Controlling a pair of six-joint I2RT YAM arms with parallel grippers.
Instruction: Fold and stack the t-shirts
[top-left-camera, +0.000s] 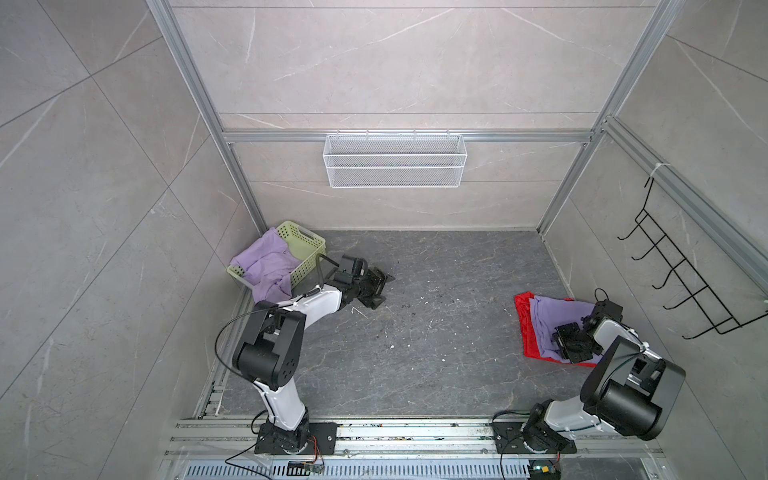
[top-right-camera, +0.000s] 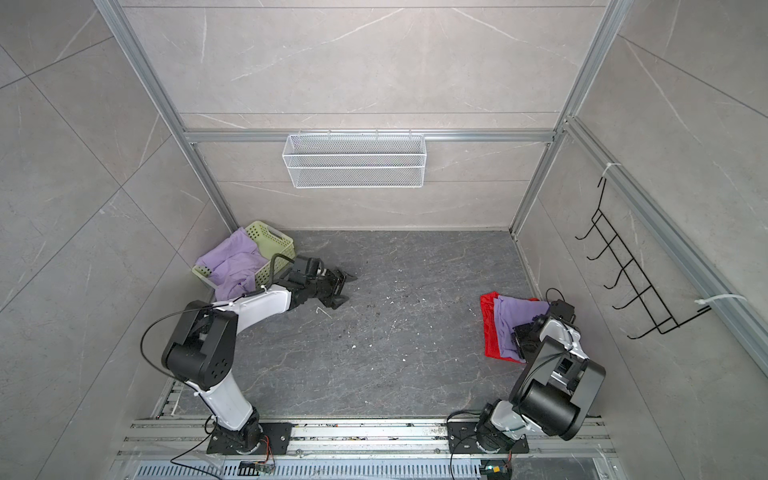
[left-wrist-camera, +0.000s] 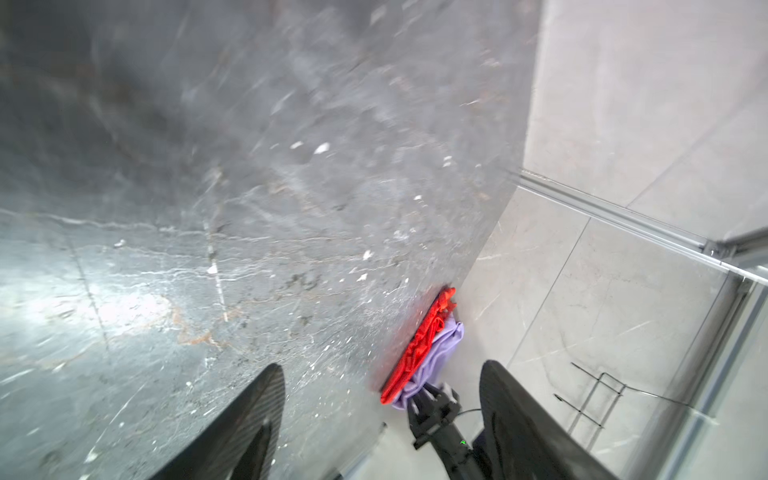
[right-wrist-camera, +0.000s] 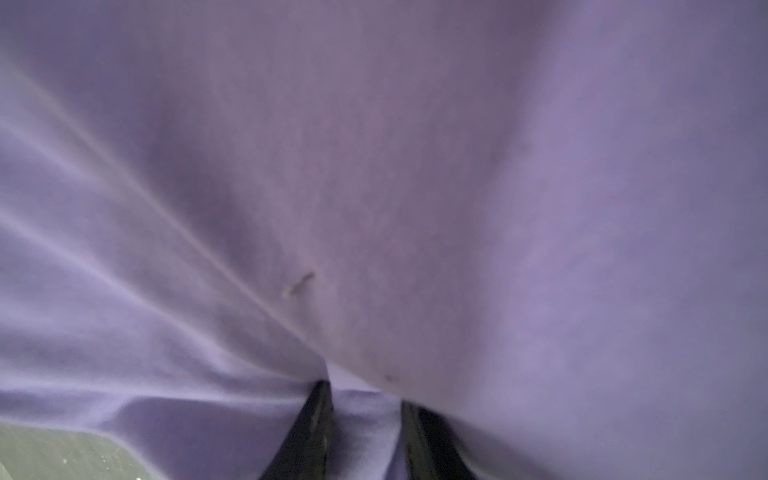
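One heap of crumpled lilac t-shirts (top-left-camera: 266, 266), their number unclear, spills over the green basket (top-left-camera: 309, 245). Just right of it, apart from them, the left gripper (top-left-camera: 381, 291) hangs wide open over the grey marbled surface (top-left-camera: 436, 340). Far right, a folded lilac t-shirt (top-left-camera: 550, 316) lies on red cloth (top-left-camera: 524, 332). The right gripper (right-wrist-camera: 368, 411) is opening at its fabric, fingertips hidden from above.

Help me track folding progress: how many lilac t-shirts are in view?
2 that I can tell apart: a folded t-shirt on the red cloth at the right, and a crumpled t-shirt heap spilling from the green basket. The heap may hide more.
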